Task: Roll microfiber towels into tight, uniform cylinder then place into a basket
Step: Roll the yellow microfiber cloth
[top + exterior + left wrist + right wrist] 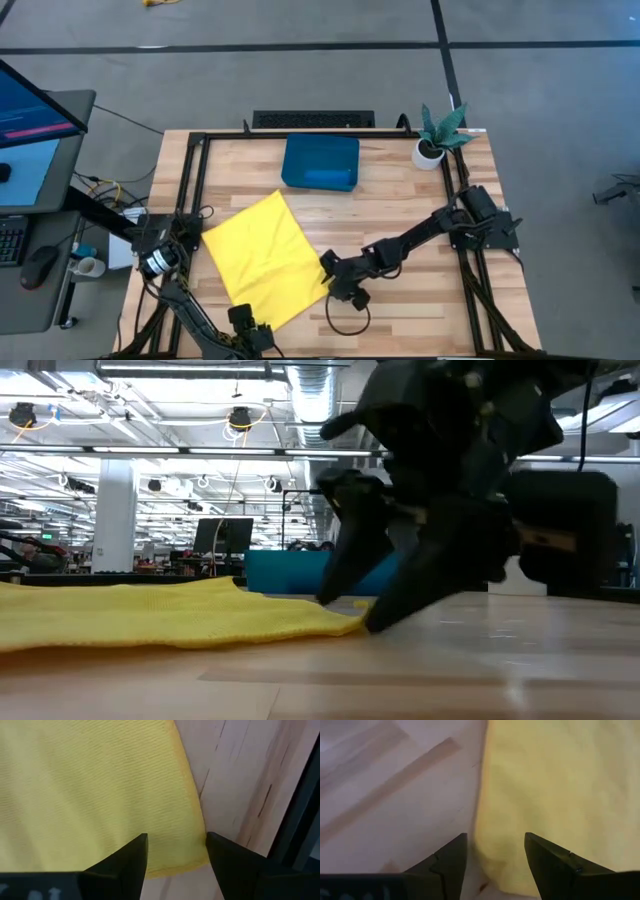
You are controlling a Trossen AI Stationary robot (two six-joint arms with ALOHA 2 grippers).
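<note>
The yellow microfiber towel (264, 258) lies spread flat on the wooden table (400, 215), turned like a diamond, on the left half toward the near edge. The left gripper (256, 330) sits at the towel's near corner, by the table's near edge; its wrist view shows its two dark fingers (131, 857) spread apart, with the yellow corner (185, 860) lying between them, not pinched. The right gripper (335, 275) reaches in from the right side and is low at the towel's right corner; its fingers (547, 857) are likewise spread, straddling the towel's edge (485, 840) where cloth meets bare wood. In the low view this gripper's fingertips (375, 622) come down right at the towel's tip. The dark teal-blue basket (320, 160) stands at the far middle of the table, well apart from the towel, with something blue (328, 179) lying inside along its near wall. A small potted plant (436, 135) stands at the far right corner.
</note>
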